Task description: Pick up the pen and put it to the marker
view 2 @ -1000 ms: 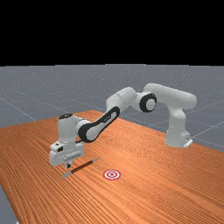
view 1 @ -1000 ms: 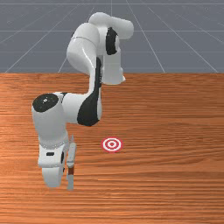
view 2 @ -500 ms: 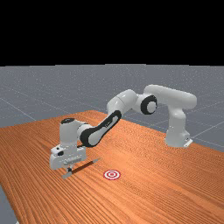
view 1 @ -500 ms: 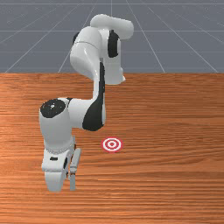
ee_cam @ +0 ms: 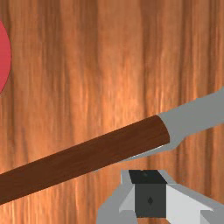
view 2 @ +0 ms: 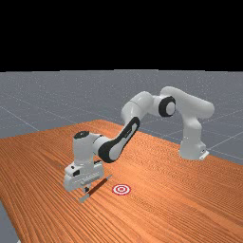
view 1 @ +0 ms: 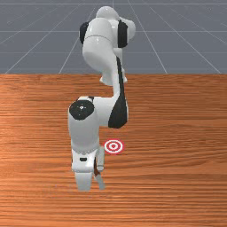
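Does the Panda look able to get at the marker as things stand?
Probably yes: nothing lies over the marker. One snag: the pen runs between it and the pincer, so a low pass might nudge it.

Obstruction: the pen (view 2: 98, 186) slants between claw (view 2: 87, 189) and marker (view 1: 113, 146), across the direct low route. Passable: bare surface (view 1: 177, 168) on the marker's side toward the front view's right.
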Robot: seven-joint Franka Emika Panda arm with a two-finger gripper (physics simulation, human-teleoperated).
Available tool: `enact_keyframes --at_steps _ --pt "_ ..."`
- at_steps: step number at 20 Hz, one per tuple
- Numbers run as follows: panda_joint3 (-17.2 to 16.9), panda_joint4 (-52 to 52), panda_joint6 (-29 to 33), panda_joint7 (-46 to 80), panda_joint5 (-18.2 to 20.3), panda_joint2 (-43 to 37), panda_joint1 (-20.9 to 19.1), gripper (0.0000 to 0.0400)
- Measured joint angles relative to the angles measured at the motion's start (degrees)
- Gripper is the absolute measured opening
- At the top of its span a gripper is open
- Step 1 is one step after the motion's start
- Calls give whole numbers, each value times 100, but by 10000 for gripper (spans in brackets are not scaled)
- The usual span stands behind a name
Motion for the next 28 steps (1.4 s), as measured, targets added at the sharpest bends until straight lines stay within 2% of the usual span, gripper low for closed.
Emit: enact_keyframes --at_steps 1,2,3,4,6,11,13,14,16,17,18,19,21,24,26,28 --pt "0 -396 194 3 -3 -208 -13 0" --pt "-2 -198 128 -1 -2 -92 -11 0" --pt "7 -833 618 4 -1 -383 -32 0" --pt "5 -972 641 5 -4 -456 -35 0" --pt "14 -1302 1075 21 1 -584 -45 0" --pt "-54 -1337 988 672 42 -614 298 0" --pt "7 -1370 892 468 0 -695 307 0" --pt "4 -1274 607 465 -1 -683 314 0" --pt "1 -1030 577 464 -3 -479 321 0" --pt "2 -1017 701 463 -7 -456 323 0" --pt "2 -1384 949 465 -10 -646 314 19" --pt "-60 -1740 1277 534 -67 -818 354 11" --pt "-109 -1758 1281 668 -104 -831 448 4" --pt "-239 -2529 1656 832 -233 -1225 584 1" --pt "-179 -3192 1987 778 -190 -1563 527 0" --pt "-178 -3196 1961 1210 -22 -1565 634 0"
